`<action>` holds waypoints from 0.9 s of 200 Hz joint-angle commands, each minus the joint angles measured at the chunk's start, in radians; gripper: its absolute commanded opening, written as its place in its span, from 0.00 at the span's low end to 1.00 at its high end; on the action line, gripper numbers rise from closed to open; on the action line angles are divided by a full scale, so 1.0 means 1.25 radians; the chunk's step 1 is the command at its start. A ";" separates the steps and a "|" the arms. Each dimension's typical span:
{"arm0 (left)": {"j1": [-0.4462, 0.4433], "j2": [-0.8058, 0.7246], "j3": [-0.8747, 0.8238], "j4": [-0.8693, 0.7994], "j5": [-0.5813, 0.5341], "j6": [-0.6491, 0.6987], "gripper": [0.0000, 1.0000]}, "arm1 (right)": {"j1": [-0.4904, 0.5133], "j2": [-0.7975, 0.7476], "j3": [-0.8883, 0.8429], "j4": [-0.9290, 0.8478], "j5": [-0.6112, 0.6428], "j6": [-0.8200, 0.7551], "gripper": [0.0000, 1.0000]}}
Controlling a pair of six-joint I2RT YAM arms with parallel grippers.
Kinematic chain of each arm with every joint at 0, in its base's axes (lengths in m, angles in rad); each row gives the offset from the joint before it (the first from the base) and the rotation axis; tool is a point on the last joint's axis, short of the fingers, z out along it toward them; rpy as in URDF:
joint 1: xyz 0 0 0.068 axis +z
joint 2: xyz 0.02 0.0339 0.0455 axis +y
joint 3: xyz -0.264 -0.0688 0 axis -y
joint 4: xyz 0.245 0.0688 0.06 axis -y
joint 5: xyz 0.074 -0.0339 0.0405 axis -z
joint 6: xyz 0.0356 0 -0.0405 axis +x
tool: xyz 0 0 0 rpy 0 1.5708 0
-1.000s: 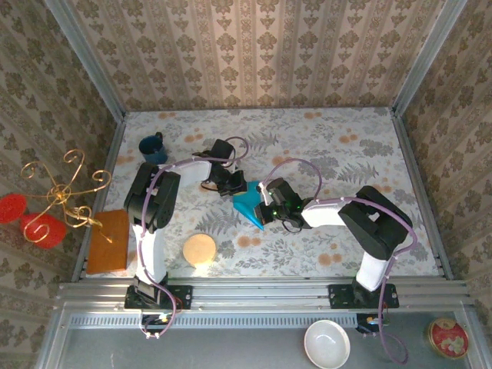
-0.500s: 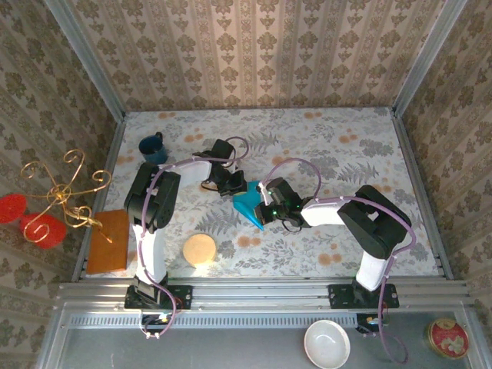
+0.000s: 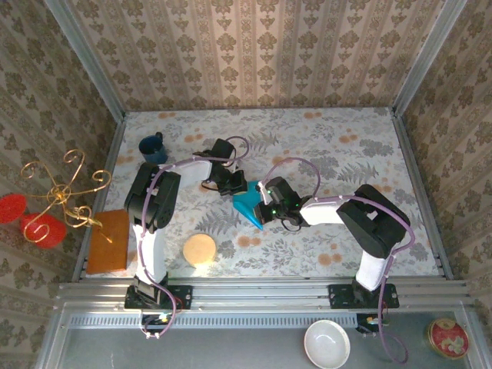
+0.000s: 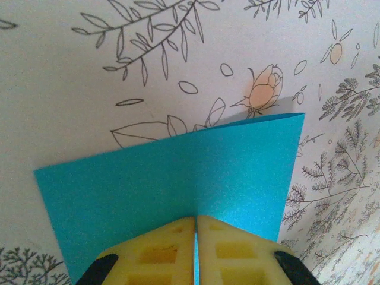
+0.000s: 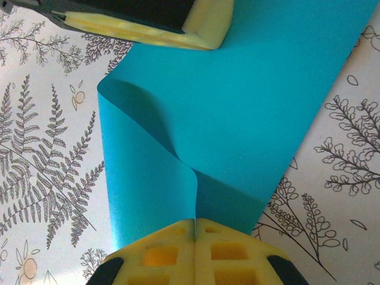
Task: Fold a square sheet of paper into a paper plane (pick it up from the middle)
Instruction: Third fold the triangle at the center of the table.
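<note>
The square sheet of paper, bright turquoise, lies on the mid-table between both grippers. In shape it is a loosely bent sheet, not a paper plane. My left gripper is shut on the sheet's far edge, its yellow pads resting on top of the paper. My right gripper is shut on the near edge. There the sheet bows into a soft fold with one flap curling up on the left. The left gripper's yellow finger shows at the top of the right wrist view.
A dark blue mug stands at the back left. A round tan disc lies near the front, a wooden board and a gold wire stand at the left edge. A white bowl and a red tin sit below the rail.
My right gripper has not moved, with the sheet still pinched in it. The left arm has stayed put.
</note>
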 commanded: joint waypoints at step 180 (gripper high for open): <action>-0.076 -0.248 -0.292 0.219 0.026 -0.267 0.11 | -0.006 0.018 0.016 -0.053 -0.013 0.072 0.00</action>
